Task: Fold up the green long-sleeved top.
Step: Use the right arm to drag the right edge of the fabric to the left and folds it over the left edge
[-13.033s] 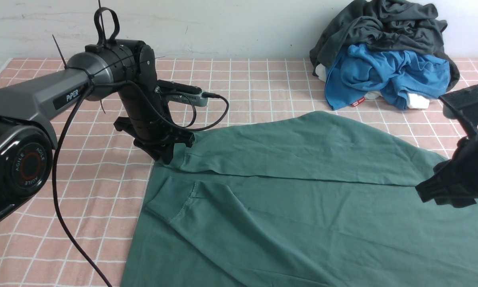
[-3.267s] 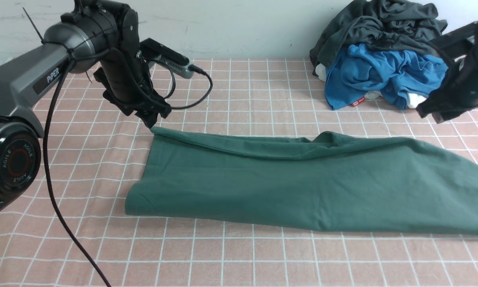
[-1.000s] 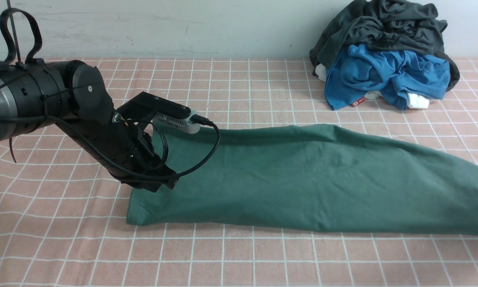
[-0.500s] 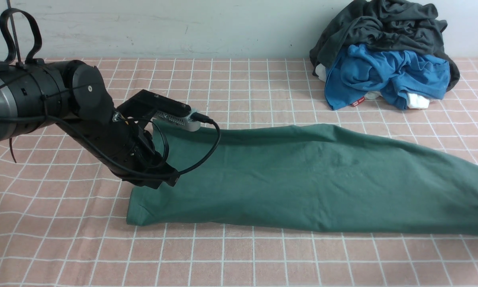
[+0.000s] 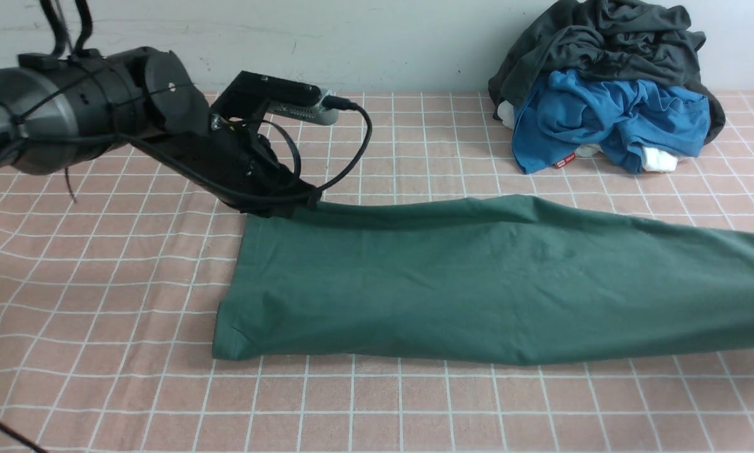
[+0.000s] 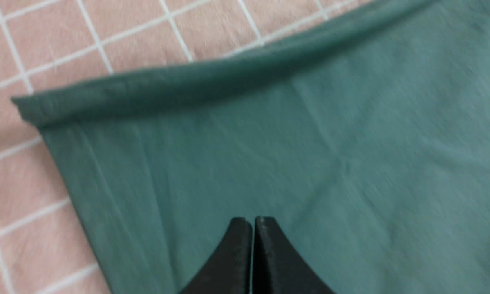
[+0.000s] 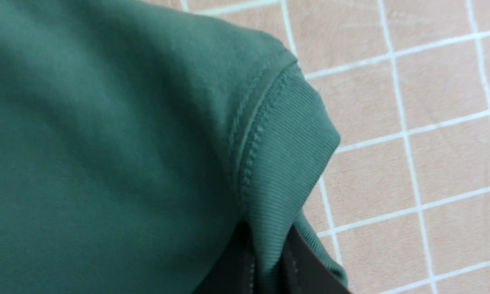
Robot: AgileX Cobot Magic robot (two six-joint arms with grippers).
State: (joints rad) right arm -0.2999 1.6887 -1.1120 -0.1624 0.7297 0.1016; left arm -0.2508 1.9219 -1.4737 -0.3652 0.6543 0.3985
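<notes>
Front view has the green long-sleeved top (image 5: 477, 283) lying as a long band across the checked surface (image 5: 383, 415). Left hand (image 6: 253, 228), jaws pressed together, sits at its far-left corner; right hand (image 7: 269, 261) pinches the ribbed edge (image 7: 281, 163). Lift only the right end. Near side offers open room; the clothes pile (image 5: 603, 94) crowds the far right.

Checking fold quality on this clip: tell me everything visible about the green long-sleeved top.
The green long-sleeved top is plain dark green, a soft matte knit, folded into one long band, no sleeves showing. It lies nearly flat across the pink checked cloth, running off the front view's right edge. One long edge is a rounded fold. A ribbed edge with double stitching is pinched in the shut right gripper. The shut left gripper sits near its far left corner; contact unclear.
</notes>
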